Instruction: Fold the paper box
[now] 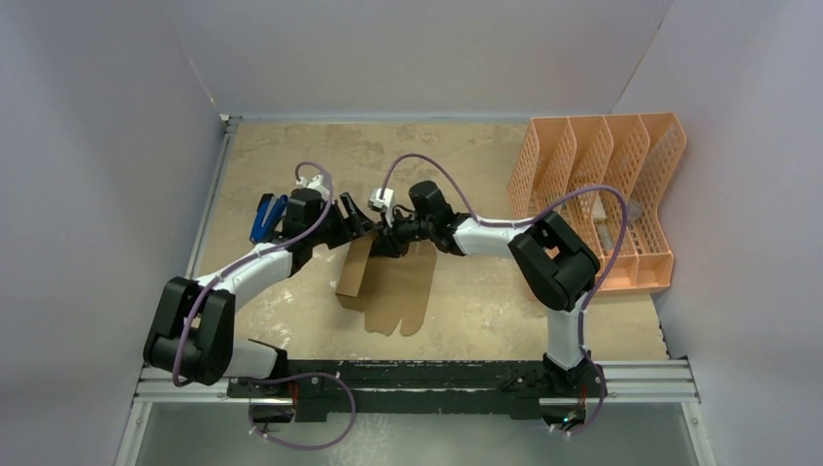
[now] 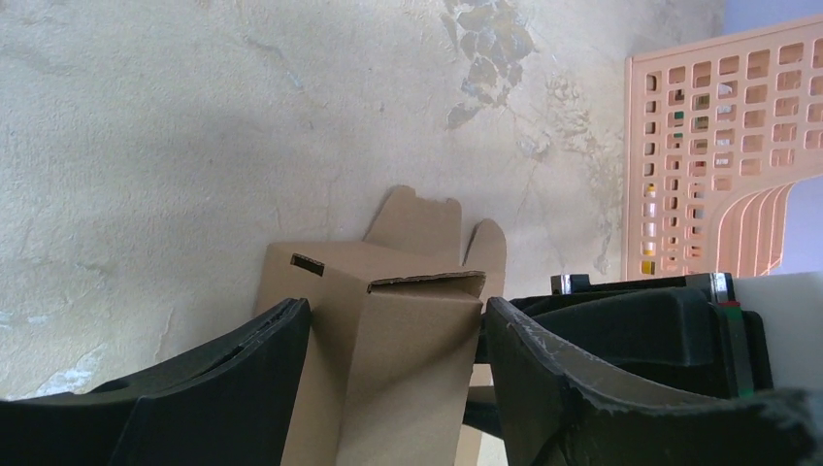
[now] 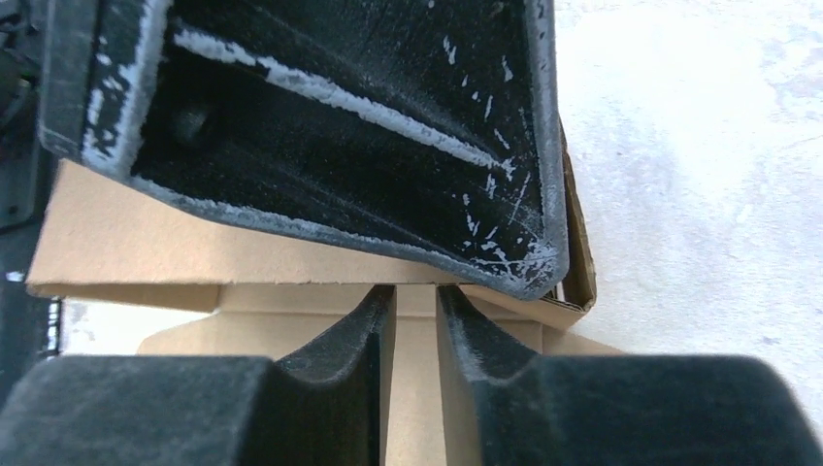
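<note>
**CAUTION: RAISED PANEL MAY TEAR OR SPRING FLAT**

The paper box (image 1: 393, 286) lies at the middle of the tabletop (image 1: 466, 165), one section folded upright and the rest flat. The right pincer (image 3: 415, 301) is closing near a thin cardboard panel. The left pincer (image 2: 396, 309) straddles the upright section, jaws spread wide; whether it presses cannot be told. Opposed pulls could tear a crease. Early release could let the panel spring flat. The pincers sit close together, so collision is possible.
</note>
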